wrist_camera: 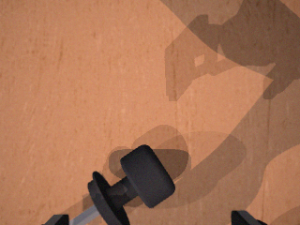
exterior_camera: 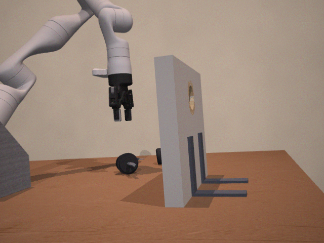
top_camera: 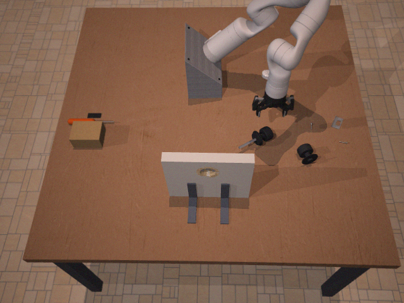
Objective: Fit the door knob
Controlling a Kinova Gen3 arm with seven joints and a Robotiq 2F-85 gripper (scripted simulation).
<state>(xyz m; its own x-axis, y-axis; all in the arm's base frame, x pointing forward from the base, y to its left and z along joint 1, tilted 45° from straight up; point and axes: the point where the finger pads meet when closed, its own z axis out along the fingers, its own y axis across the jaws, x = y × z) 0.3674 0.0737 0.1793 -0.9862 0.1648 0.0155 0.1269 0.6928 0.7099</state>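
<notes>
The black door knob (top_camera: 266, 133) (exterior_camera: 127, 163) (wrist_camera: 147, 175) lies on its side on the table, its round plate beside the grip. Its grey square spindle (top_camera: 247, 143) (wrist_camera: 85, 216) points toward the upright panel (top_camera: 182, 184) (exterior_camera: 170, 130). My gripper (top_camera: 271, 113) (exterior_camera: 122, 119) (wrist_camera: 150, 218) is open and empty, pointing down above the table on the robot side of the panel, well above the knob. The panel has a round brass-rimmed hole (top_camera: 198, 172) (exterior_camera: 192, 112) with the latch inside. The square socket is too small to make out, and the panel's robot-facing side is hidden.
A second black knob (top_camera: 305, 150) lies to the right, near screws (top_camera: 311, 125) (top_camera: 343, 142) and a small metal plate (top_camera: 339, 118). Dark brackets (top_camera: 192, 208) (exterior_camera: 225, 193) support the panel's far side. A tan box (top_camera: 87, 133) and an orange screwdriver (top_camera: 81, 120) lie far left.
</notes>
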